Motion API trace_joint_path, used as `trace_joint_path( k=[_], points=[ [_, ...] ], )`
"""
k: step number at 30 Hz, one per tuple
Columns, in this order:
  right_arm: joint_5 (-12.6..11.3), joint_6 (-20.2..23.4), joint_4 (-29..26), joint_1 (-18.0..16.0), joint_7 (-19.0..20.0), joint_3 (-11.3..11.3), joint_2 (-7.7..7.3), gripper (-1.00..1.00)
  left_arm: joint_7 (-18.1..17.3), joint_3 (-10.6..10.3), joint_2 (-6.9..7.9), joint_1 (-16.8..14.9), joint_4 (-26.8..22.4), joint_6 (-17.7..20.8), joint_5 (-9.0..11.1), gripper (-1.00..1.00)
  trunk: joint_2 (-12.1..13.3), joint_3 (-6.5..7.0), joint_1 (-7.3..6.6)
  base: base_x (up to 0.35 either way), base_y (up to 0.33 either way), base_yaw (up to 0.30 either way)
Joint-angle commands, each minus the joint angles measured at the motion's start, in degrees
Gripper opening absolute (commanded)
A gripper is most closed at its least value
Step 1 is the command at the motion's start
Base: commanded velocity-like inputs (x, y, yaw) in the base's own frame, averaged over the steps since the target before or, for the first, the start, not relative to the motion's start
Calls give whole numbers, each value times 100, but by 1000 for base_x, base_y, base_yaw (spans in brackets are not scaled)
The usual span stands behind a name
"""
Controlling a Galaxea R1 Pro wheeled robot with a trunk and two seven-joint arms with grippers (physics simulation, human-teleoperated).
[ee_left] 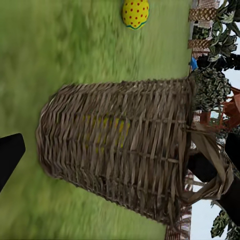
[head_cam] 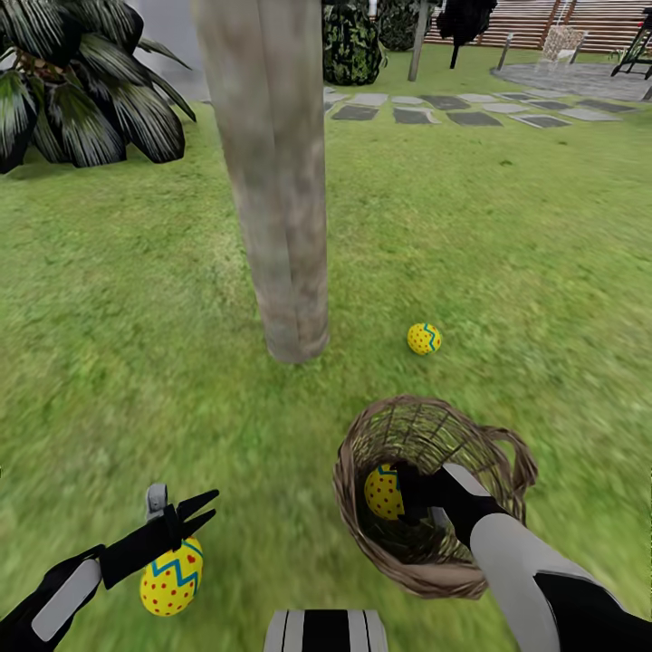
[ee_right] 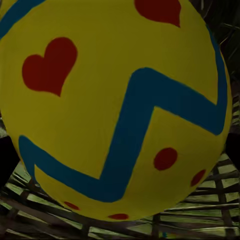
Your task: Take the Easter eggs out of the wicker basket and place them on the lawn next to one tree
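Note:
The tree (head_cam: 276, 181) shows as a bare grey-brown trunk rising from the lawn (head_cam: 507, 235). One Easter egg (head_cam: 424, 339) lies on the grass right of its foot and shows again as the far egg (ee_left: 135, 12). A second egg (head_cam: 171, 577) lies on the grass under my left gripper (head_cam: 190, 514), which is open and holds nothing. The wicker basket (head_cam: 493, 448) (ee_left: 125, 150) stands near me. My right gripper (head_cam: 409, 493) reaches into it, with the third egg (head_cam: 384, 492) (ee_right: 115, 105) between its fingers. Whether the fingers press on it is unclear.
A spiky palm (head_cam: 72, 81) stands at the back left. Stepping stones (head_cam: 453, 104) run across the grass behind the tree, with dark shrubs (head_cam: 351, 41) and a slat fence (head_cam: 589, 18) beyond. Open grass lies left and right of the trunk.

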Motion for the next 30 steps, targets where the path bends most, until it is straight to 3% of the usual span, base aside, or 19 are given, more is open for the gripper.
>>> trace_joint_path(
  k=[1,30],
  points=[
    [-13,-8,-3,0,-6,1,0,-100,0,3,0,-2,1,-1,-1,100,42,19,-22,0,0,0],
    [-11,14,-6,0,-14,-9,-5,-100,-14,-2,9,0,-15,-9,-41,100,1205,586,-659,-37,0,-8]
  ],
)
